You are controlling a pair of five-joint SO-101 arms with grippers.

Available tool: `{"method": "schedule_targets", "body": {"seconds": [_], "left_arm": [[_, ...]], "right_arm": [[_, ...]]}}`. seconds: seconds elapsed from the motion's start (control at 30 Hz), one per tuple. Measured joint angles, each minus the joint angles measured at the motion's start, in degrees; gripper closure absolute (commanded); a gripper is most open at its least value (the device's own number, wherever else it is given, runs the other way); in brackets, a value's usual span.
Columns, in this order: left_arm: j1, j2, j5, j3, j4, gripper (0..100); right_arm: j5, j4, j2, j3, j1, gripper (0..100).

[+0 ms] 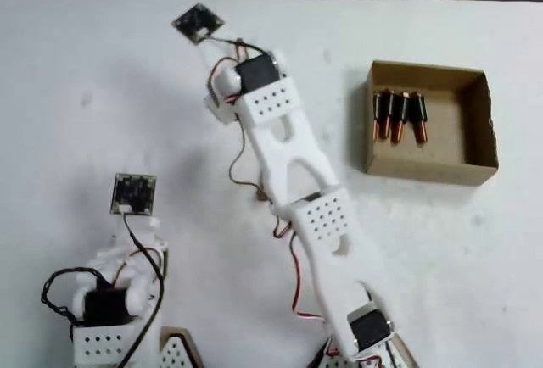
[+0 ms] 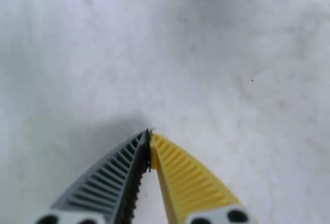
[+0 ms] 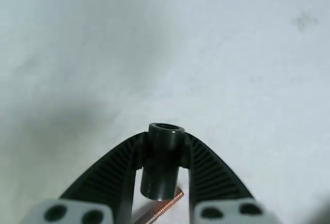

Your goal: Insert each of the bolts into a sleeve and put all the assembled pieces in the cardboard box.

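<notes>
My right gripper (image 3: 164, 137) is shut on a black sleeve (image 3: 162, 164), which stands upright between the dark fingers over the white table. A copper bolt (image 3: 161, 209) shows slanted just below the sleeve. My left gripper (image 2: 150, 134) is shut with its grey and yellow fingers tip to tip and nothing between them. The cardboard box (image 1: 471, 88) sits at the table's right and holds four assembled pieces (image 1: 399, 116), black sleeves with copper bolts, lying side by side.
In the high view the right arm (image 1: 284, 143) stretches diagonally from the front edge toward the back middle of the table (image 1: 102, 88). The left arm (image 1: 119, 300) sits folded at the front left.
</notes>
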Motion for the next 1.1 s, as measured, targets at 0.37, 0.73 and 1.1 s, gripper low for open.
{"method": "schedule_targets", "body": {"seconds": [0.37, 0.73, 1.1], "left_arm": [[0.0, 0.0, 0.0, 0.0, 0.0, 98], [0.0, 0.0, 0.0, 0.0, 0.0, 98], [0.0, 0.0, 0.0, 0.0, 0.0, 98]], "right_arm": [[0.0, 0.3, -6.0, 6.1, 1.6, 98.3], [0.0, 0.3, -37.5, 33.5, 1.6, 98.2], [0.0, 0.3, -66.6, 58.4, 1.6, 98.2]]}}
